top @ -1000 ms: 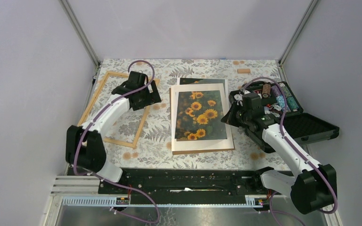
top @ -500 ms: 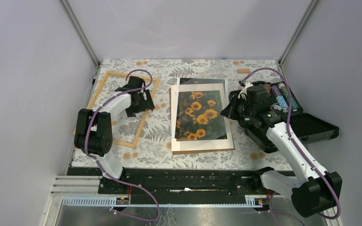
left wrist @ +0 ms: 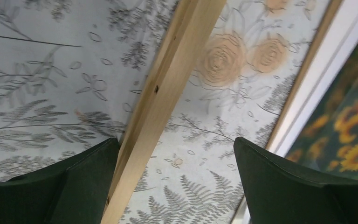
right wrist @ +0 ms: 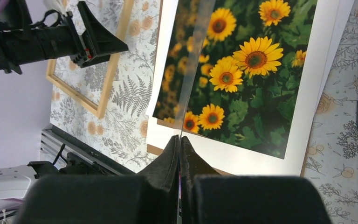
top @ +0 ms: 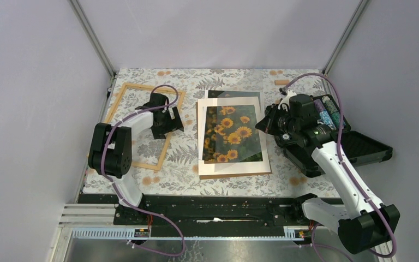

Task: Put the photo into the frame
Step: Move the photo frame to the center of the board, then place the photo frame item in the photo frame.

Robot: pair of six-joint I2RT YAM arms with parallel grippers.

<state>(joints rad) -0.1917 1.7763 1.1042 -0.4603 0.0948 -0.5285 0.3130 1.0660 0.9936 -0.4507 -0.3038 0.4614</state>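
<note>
1. While the left jaws stand wide apart astride the frame (left wrist: 168, 93) at its right rail, it lies flat at desk (top: 185, 158) left.
2. Right jaws clamp the edge of a clear pane (right wrist: 196, 56), which tilts over the photo (right wrist: 256, 70).
3. Photo lies on white mat (top: 232, 166), desk centre, beside right jaws.

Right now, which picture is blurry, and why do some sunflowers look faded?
Left wrist view: the photo at the right edge is blurry. Right wrist view: flowers sharp, but the clear sheet dulls those behind it. Top view: even light, sharp.
</note>
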